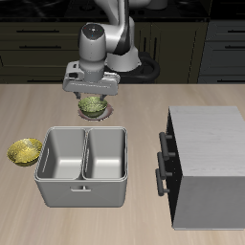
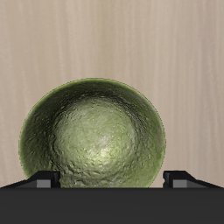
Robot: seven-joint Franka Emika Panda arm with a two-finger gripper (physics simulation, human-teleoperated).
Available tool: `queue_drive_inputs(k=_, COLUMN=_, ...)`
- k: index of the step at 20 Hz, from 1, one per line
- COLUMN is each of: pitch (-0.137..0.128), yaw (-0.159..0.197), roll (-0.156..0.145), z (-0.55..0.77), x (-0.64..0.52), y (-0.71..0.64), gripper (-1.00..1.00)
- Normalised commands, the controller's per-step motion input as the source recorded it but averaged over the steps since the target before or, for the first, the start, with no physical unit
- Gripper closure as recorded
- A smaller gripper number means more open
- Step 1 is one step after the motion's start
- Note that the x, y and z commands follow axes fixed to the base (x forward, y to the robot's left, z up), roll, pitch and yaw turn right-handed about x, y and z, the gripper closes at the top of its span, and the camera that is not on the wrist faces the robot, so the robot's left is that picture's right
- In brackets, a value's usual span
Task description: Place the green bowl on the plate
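Wood-grain surface (image 1: 144,100) is seen beneath the pincer (image 1: 93,99), behind the metal double bin (image 1: 84,165). Directly under the pincer, the green bowl (image 2: 93,134) is found upright on the plate; pincer fingers (image 2: 45,180) are spread apart, unclamped.

You see even, soft simulated light, sharp renders, and a glossy highlight inside the green bowl (image 2: 93,133).

plate partly hidden, green bowl (image 1: 94,106) mostly in view
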Motion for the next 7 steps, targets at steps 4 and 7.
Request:
queue_drive_inputs(k=4, pitch=-0.005, yaw=0.015, roll=0.003, z=0.09, x=-0.06, y=0.06, gripper=-1.0)
queue_drive_inputs(k=7, pitch=-0.028, yaw=-0.01, roll=0.015, z=0.22, x=-0.12, y=0.03, gripper=-1.0)
